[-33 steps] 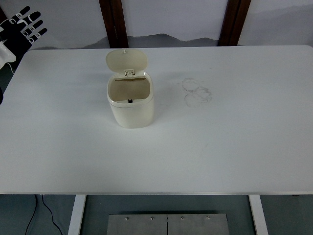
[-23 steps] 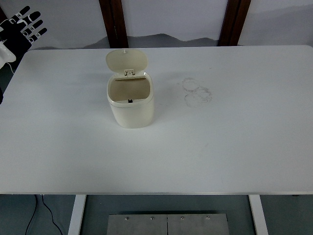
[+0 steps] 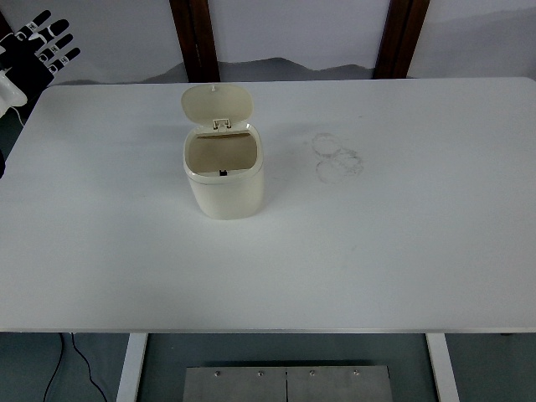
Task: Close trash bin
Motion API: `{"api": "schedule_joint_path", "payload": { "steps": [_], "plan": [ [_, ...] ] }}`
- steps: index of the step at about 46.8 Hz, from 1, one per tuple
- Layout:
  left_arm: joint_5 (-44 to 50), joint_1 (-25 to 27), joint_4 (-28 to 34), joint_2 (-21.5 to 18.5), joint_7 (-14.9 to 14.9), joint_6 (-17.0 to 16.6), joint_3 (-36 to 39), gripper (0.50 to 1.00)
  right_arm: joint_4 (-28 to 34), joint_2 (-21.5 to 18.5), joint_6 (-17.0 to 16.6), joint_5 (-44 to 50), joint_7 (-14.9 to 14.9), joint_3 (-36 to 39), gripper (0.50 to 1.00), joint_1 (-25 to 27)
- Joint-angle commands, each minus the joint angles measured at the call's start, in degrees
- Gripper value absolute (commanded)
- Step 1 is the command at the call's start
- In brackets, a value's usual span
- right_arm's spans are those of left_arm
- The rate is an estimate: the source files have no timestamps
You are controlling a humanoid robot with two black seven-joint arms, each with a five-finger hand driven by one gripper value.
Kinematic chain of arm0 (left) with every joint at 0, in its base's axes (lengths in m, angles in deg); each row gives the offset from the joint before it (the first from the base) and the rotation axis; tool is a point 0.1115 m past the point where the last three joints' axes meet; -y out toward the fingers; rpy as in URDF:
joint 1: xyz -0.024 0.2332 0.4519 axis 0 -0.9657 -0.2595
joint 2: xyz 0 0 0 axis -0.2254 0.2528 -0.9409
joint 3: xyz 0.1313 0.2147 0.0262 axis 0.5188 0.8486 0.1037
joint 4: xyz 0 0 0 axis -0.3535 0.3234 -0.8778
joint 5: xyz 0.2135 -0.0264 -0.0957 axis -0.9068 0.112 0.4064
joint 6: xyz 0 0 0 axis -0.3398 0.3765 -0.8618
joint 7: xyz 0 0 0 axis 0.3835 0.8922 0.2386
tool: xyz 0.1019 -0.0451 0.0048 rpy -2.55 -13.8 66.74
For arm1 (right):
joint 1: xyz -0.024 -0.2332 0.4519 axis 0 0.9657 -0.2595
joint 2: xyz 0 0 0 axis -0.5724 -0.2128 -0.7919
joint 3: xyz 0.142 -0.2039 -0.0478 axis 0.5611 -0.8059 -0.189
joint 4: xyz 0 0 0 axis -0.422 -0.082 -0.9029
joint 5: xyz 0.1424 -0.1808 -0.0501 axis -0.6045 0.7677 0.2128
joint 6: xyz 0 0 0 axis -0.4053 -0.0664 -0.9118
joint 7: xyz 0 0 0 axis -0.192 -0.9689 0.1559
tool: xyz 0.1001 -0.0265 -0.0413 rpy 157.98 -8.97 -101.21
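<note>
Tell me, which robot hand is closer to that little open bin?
The left hand: it hovers fingers spread past the table's far-left corner, well away from the bin. The right hand isn't visible.

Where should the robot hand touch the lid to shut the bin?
Probably the lid's top edge, coming from behind and above. It stands upright, hinged at the bin's far rim, so pushing that edge forward and down should swing it shut. The left robot hand is nearest, at the table's far-left corner.

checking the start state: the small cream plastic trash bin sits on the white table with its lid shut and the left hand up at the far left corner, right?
Not quite: the small cream plastic trash bin has its hinged lid standing open, as the head view shows. The rest holds: it sits on the white table, and the left hand is at the far left corner.
</note>
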Motion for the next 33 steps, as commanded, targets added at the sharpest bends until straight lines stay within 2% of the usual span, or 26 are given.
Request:
{"api": "schedule_joint_path", "payload": {
  "steps": [1, 33],
  "plan": [
    [0.00, 0.00, 0.00, 0.00, 0.00, 0.00, 0.00, 1.000, 0.00, 0.00, -0.05, -0.08, -0.01, 0.00, 0.995, 0.00],
    [0.00, 0.00, 0.09, 0.00, 0.00, -0.26, 0.00, 1.000, 0.00, 0.00, -0.05, 0.01, -0.01, 0.00, 0.995, 0.00]
  ]
}}
